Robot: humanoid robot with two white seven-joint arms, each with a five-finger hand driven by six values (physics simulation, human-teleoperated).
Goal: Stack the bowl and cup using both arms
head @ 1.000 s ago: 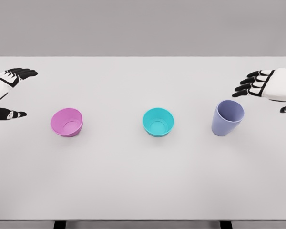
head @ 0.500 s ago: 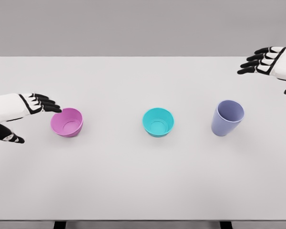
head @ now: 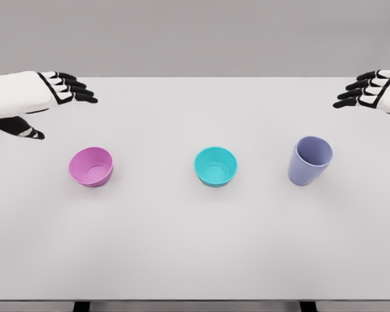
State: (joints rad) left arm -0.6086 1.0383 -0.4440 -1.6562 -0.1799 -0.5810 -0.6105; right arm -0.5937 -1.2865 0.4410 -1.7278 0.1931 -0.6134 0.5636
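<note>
- A white counter (head: 182,247) is seen from above, with three vessels set on it in a row from left to right, each well apart from the next.
- A pink bowl (head: 91,166) is placed at the left of the row, upright, with its opening facing up and nothing seen inside.
- A teal bowl (head: 216,166) is placed in the middle, also upright and with nothing seen inside.
- A lavender cup (head: 310,160) is placed at the right, taller than the bowls; it stands on the counter and its opening is turned toward the camera.
- No vessel is stacked in or on another; none is touched by a hand.
- The left hand (head: 27,99) is held at the upper left, above and behind the pink bowl and clear of it. Its fingers (head: 75,91) are stretched out wide toward the right, the thumb is spread below them, and nothing is held.
- The right hand (head: 377,91) is seen at the upper right edge, partly cut off by the frame, behind and to the right of the lavender cup and apart from it. Its fingers (head: 352,93) are extended toward the left, loosely spread, and nothing is held.
</note>
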